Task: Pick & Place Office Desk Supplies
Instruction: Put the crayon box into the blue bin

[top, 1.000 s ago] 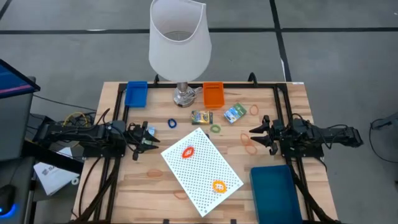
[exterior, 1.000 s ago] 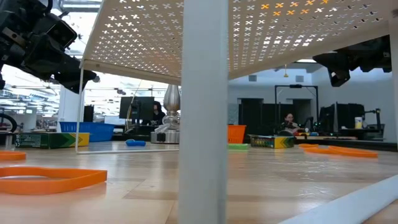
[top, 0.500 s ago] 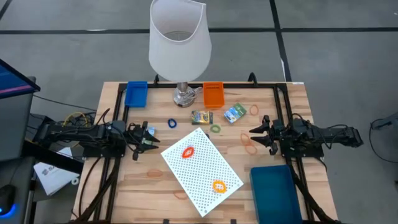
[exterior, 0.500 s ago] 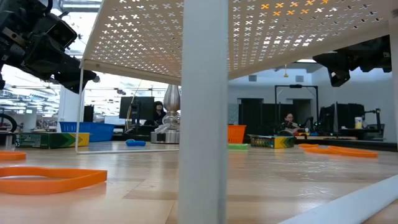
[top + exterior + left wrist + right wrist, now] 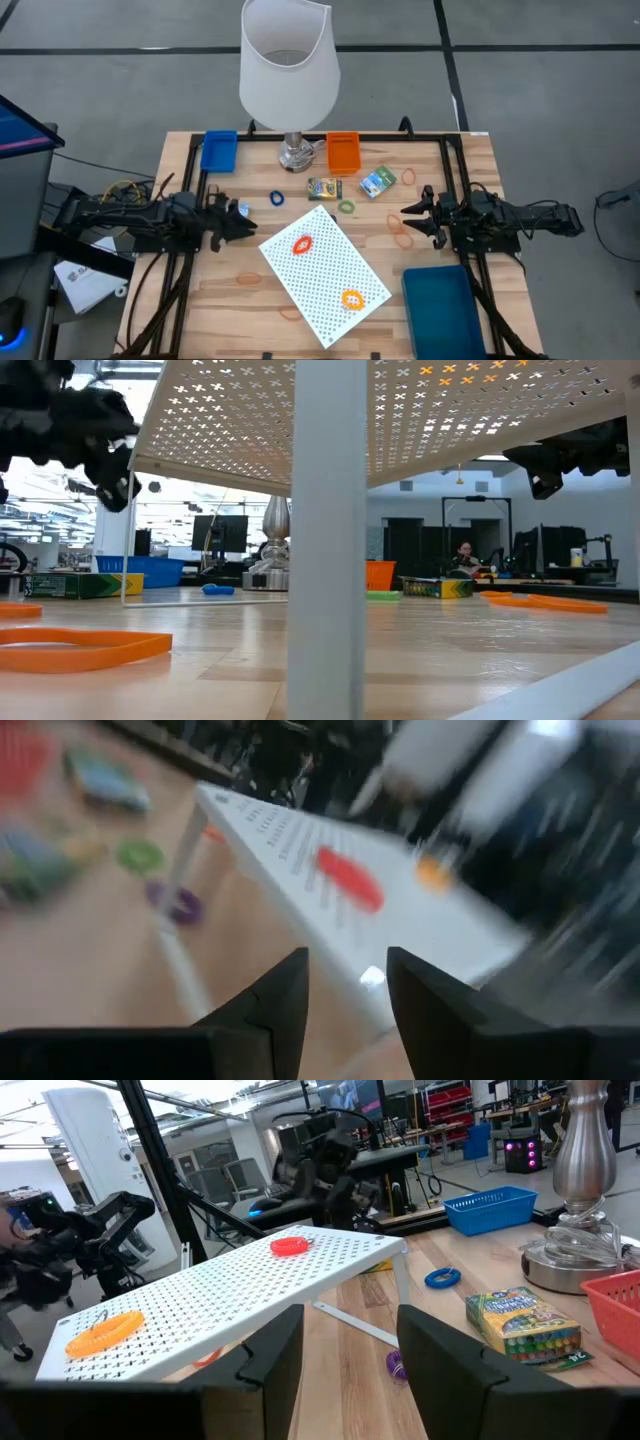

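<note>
The left gripper is held above the table's left side, its fingers parted with nothing between them. Just ahead of it the white perforated shelf is raised on thin legs, with an orange coil on the end nearer this gripper and another orange coil at the far end. A blue ring lies near the gripper toward the lamp, and a tan rubber band lies on the wood to its other side.

The right gripper is held above the table's right side, facing the left one across the shelf, its fingers spread and empty. Orange rubber bands lie just beside its tips. Beyond them, toward the lamp, a green box and a printed crayon box are set near each other, with a green ring close by. An orange basket and a blue basket flank the lamp at the table's back edge. A teal bin sits beside the right arm.
</note>
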